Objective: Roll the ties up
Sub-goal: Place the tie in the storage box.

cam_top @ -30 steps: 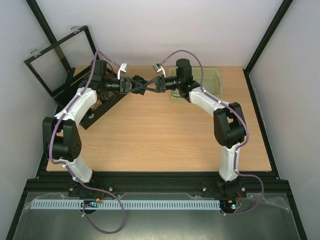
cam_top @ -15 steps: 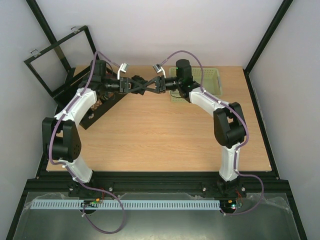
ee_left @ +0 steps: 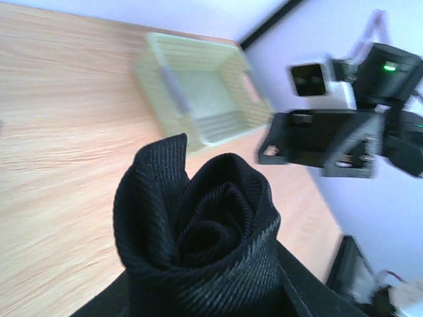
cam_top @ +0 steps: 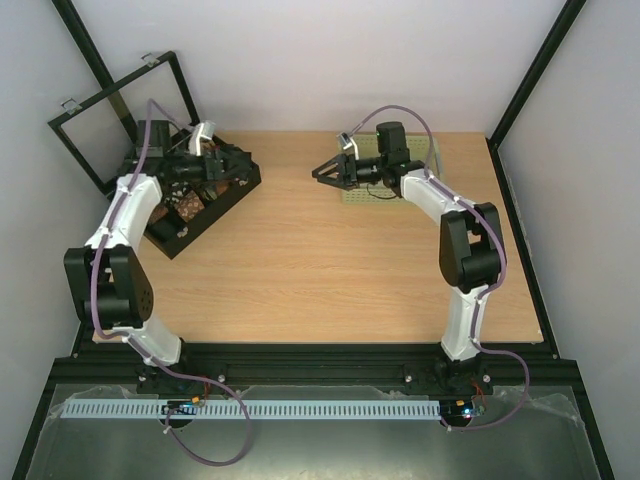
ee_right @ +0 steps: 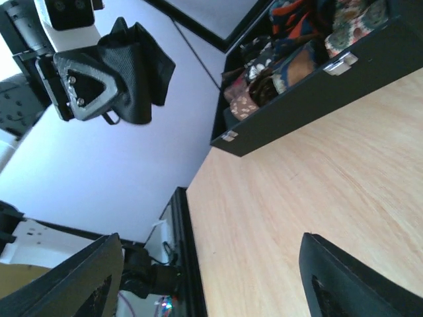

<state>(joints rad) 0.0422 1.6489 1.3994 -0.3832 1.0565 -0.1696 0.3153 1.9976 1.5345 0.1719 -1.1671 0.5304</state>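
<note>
One black tie (ee_left: 198, 244), wound into a snug coil, sits pinched in the left gripper (ee_right: 106, 89) over the black compartmented box (cam_top: 218, 205) at ten o'clock on the table. Patterned coils (ee_right: 291, 66) already fill some of its slots. At one o'clock, the right gripper (cam_top: 322, 174) stands spread and empty beside the green basket (ee_left: 228, 125). Rolling looks finished. The next move likely calls for lowering the coil into a free compartment without letting it unwind. No lettering is legible.

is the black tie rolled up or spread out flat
Rolled up: the left wrist view shows the black tie as a tight coil, its layers spiralling around a centre, one loose corner sticking up.
</note>
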